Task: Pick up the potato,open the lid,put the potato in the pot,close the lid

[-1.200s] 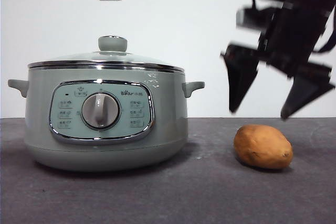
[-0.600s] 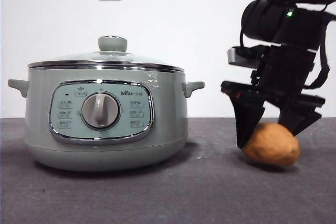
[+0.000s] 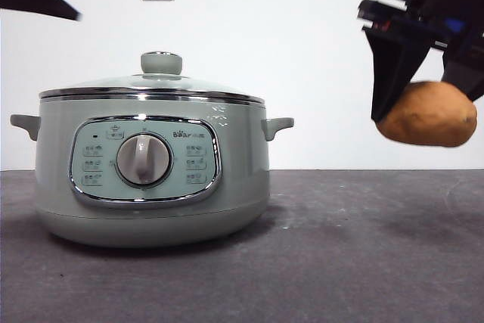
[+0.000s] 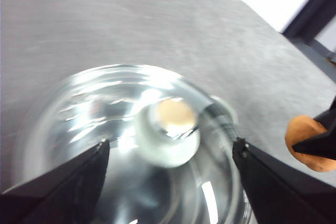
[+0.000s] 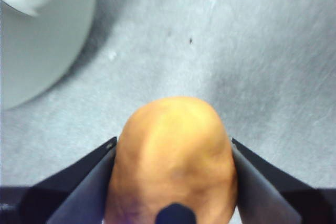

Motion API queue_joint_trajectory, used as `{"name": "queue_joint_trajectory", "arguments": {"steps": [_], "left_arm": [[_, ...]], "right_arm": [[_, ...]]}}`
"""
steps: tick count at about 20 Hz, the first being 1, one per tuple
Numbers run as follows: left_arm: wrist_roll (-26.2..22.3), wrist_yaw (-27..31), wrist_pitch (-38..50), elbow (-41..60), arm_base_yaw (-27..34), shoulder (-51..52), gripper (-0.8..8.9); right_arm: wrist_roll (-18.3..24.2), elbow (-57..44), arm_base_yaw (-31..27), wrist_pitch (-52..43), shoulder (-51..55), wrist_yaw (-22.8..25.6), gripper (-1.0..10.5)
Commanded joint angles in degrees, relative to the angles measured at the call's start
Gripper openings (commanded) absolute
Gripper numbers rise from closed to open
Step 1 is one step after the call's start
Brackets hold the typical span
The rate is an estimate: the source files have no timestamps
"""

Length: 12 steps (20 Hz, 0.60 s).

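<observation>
While bare table [image 3: 363, 262] stretches beside the pot [image 3: 151, 179], your right gripper [image 5: 170, 182] clamps the potato [image 3: 427, 115] between its 2 jaws above it; your left gripper [image 4: 168, 182] hangs spread over the lid [image 3: 151, 85].

On the pot [image 3: 151, 179] you can read one brand mark: "Bear", printed in small dark letters at the upper right of the control panel [image 3: 145, 161], just right of the dial's top, followed by a few tiny characters too small for you to make out. The little buttons on both sides of the dial carry labels and icons, but they are too fine to read. To the right of the panel, faint pale markings sit on the pot's wall near the rim; you cannot read them either. Both wrist views show no writing.
</observation>
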<state>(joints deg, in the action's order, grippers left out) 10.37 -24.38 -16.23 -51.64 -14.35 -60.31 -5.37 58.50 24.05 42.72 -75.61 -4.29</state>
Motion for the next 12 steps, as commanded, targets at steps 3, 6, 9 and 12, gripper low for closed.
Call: {"name": "queue_joint_trajectory", "arguments": {"steps": [3,6,9,12], "left_arm": [[-1.2,8.9,2.0,-4.8,-6.7,-8.4,3.94],[-3.3,12.7,2.1,-7.8,-9.9,-14.4,3.7],[-4.6,16.0,1.8,-8.3,-11.7,-18.0,3.7],[-4.7,17.6,1.6,-8.3,-12.7,-19.4,3.58]], "right_arm": [[-0.8,-0.1,0.1,0.9,0.9,0.2,-0.1],[-0.8,-0.1,0.1,1.6,0.9,0.2,-0.1],[-1.3,-0.1,0.1,1.6,0.9,0.2,-0.1],[-1.2,-0.1,0.1,1.6,0.9,0.2,-0.1]]}}
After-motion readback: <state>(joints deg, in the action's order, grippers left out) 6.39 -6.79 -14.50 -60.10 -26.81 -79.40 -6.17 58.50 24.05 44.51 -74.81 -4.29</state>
